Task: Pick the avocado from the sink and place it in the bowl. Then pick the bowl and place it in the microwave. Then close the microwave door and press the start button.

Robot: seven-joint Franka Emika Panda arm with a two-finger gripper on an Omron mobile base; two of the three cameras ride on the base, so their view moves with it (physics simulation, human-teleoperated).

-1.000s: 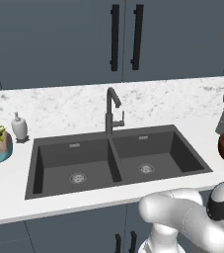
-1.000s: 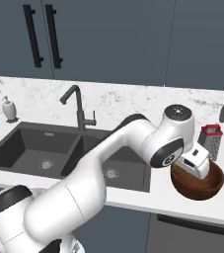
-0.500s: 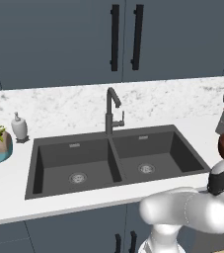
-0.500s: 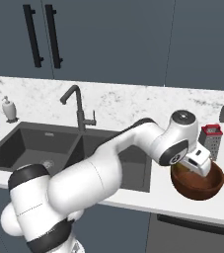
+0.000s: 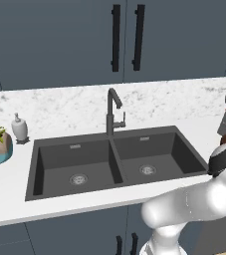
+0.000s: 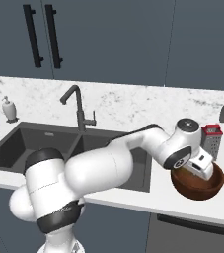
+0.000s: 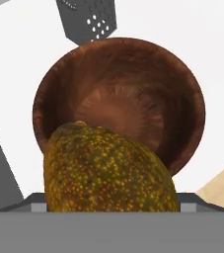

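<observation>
1. One step nearly done: our gripper (image 6: 204,166) holds the speckled brownish-olive avocado (image 7: 108,170) between wide jaws, right over the round reddish-brown wooden bowl (image 7: 118,101) at frame centre.
2. Release, microwave, door and start remain.

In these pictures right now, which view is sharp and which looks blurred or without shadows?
Hand view: the avocado is very near and soft-edged, the bowl grain slightly smeared. Right base view: even flat light, no shadow under the bowl. Left base view: no glare on the sink.

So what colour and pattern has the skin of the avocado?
Brownish-olive with many small orange-yellow speckles; the avocado shows best in the hand view, above the reddish-brown bowl.
</observation>
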